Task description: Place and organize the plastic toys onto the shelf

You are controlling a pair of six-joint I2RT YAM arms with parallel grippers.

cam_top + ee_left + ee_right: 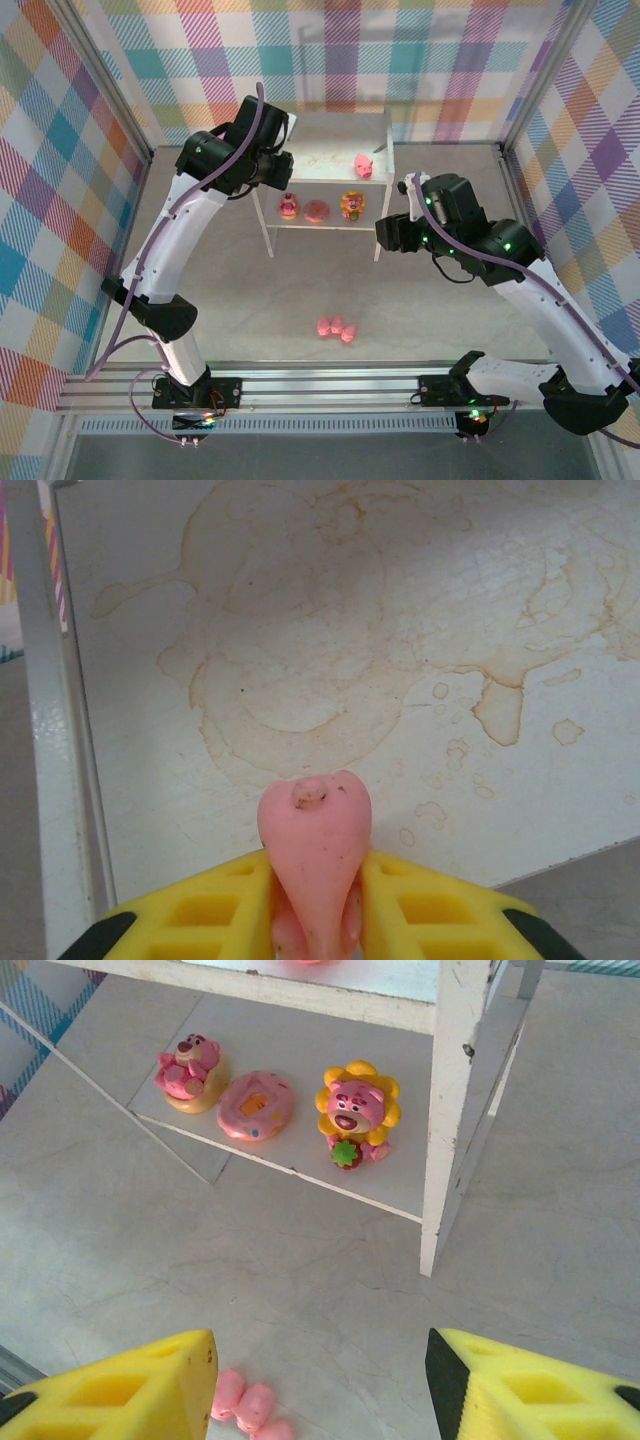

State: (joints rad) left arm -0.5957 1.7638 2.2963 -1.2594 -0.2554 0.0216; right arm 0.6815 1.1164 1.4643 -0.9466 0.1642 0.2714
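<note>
Left wrist view: left gripper (315,905) is pinching a pink pig (314,825) over the left side of the shelf (420,620) top. I'd lower it until it touches, away from the edge, then release. Right gripper (320,1385) hangs open near the shelf's right leg.

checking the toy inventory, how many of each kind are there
pink pigs: 5 (1 on the shelf top, 3 on the table, 1 in the left gripper)
pink donut: 1
pink bear figure: 1
yellow-maned bear figure: 1
total: 8
</note>
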